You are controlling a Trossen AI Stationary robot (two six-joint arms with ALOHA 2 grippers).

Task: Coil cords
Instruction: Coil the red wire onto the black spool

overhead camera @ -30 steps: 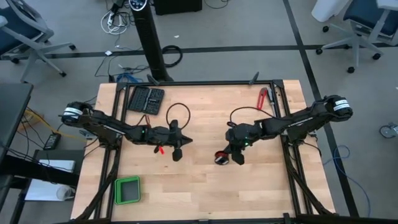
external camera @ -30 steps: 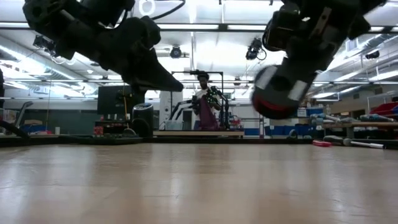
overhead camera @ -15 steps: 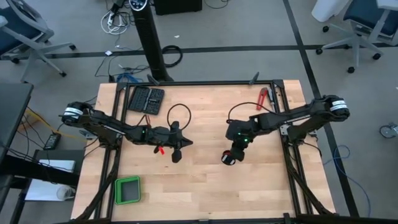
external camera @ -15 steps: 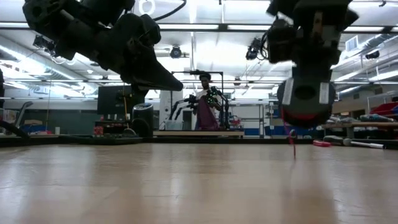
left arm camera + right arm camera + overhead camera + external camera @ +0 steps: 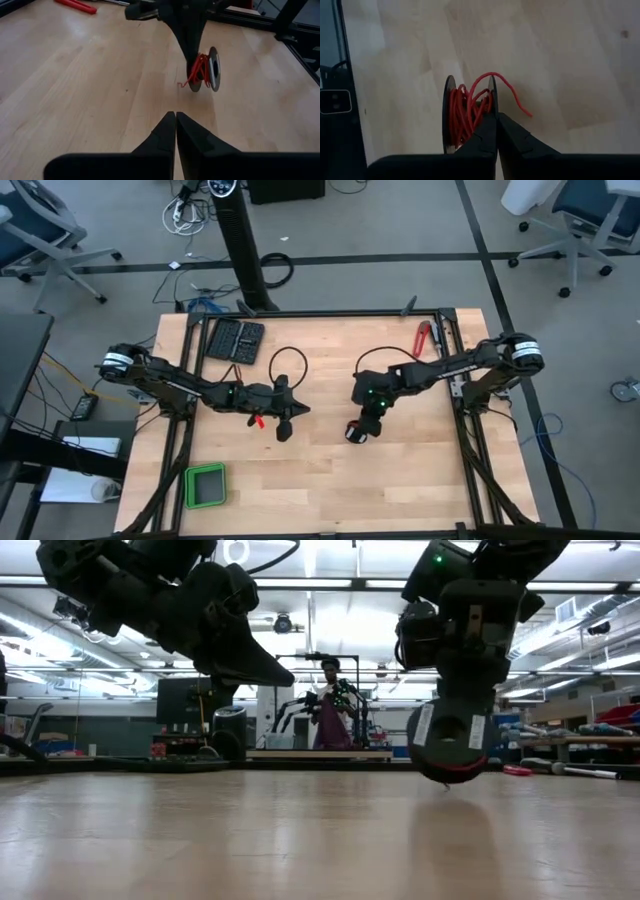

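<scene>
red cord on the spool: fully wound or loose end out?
Loose end out. Most of the red cord sits between the spool flanges, but one strand arcs out past the rim, beside the shut right tool.

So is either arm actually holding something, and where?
The right tool grips a small spool of red cord by one flange. The left tool is shut and empty.

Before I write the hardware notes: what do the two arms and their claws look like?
Both arms are dark, jointed links with pale bands at the shoulder joints. The left claw and right claw each end in two black tapered fingers. A green light glows on each forearm, and a black cable loops above the left wrist.
</scene>
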